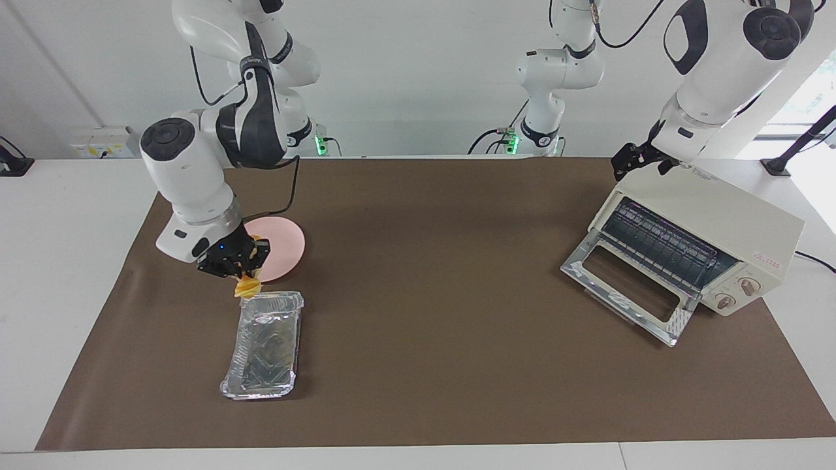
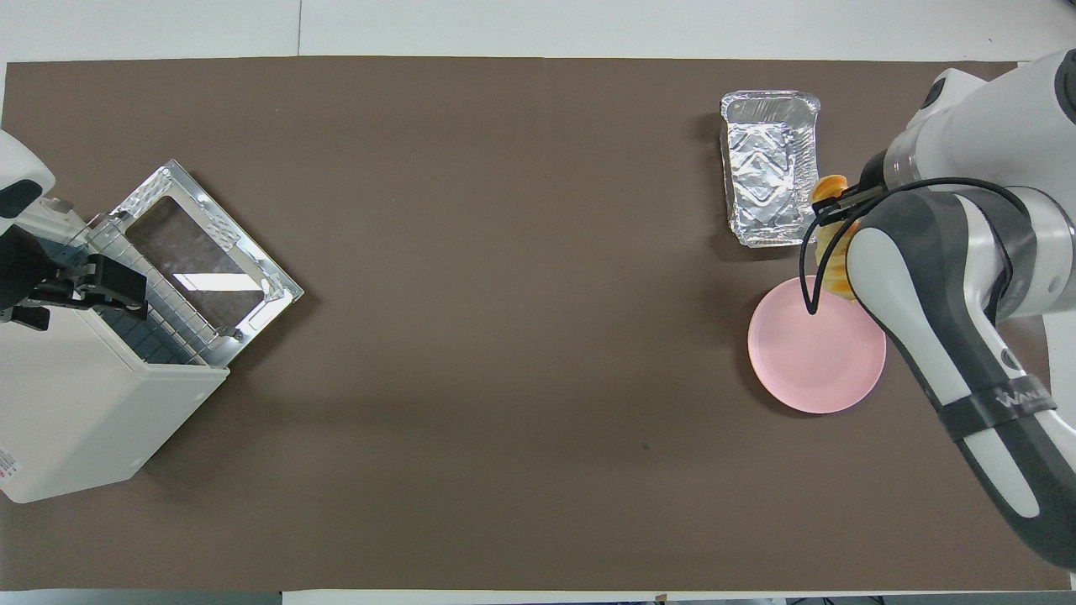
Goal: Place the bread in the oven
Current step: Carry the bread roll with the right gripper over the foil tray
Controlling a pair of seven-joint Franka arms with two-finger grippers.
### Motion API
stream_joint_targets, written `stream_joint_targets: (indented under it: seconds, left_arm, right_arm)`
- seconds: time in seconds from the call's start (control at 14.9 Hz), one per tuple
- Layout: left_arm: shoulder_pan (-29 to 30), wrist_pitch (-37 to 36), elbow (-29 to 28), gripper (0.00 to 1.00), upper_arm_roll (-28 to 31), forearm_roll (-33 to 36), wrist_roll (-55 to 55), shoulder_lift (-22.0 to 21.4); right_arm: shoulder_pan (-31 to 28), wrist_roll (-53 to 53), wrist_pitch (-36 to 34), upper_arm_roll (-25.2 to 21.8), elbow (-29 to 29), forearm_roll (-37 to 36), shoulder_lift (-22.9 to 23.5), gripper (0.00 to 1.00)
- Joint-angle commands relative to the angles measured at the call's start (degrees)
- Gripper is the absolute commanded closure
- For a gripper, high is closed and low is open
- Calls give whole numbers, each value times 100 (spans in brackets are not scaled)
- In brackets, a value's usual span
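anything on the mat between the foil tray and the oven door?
Nothing: both views show bare brown mat between the foil tray and the oven door.

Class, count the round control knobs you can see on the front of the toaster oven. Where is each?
2. Both sit on the oven front panel beside the open door: one knob higher, the other knob lower. The overhead view hides that panel; none other shows.

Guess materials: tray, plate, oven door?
Tray: thin aluminium foil, going by its crinkled, shiny walls. Plate: smooth matte pink, probably plastic, though ceramic is possible. Oven door: clear glass pane in a bright embossed metal frame; body looks cream painted metal.
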Motion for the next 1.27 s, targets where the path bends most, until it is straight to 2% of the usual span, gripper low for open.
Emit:
stream_joint_targets:
  seconds: [0.0, 0.13, 0.34, 0.81, 0.87, 0.94, 1.21]
  left_arm:
    - [15, 2, -70, 0, 16, -97, 7, -123]
    - [15, 2, -70, 0, 16, -97, 7, -114]
    - [23, 2, -70, 0, 16, -97, 7, -114]
    - [15, 2, -70, 0, 16, -97, 7, -114]
    - [15, 2, -70, 0, 16, -97, 7, -114]
    - [15, 2, -70, 0, 16, -97, 7, -114]
    - [15, 2, -70, 0, 16, -97, 7, -114]
  right_arm:
    - [-5, -107, -300, 23, 1636, 16, 1373, 100]
    - [4, -81, -247, 23, 2191, 16, 1919, 100]
    - [13, 217, -37, 32, 2457, 16, 2351, 100]
    - [31, 640, 474, 32, 2098, 297, 2318, 100]
    - [22, 649, 483, 41, 2063, 323, 2326, 67]
    - [13, 649, 509, 41, 1993, 384, 2309, 1]
    - [-31, 631, 220, 23, 2001, 359, 2168, 0]
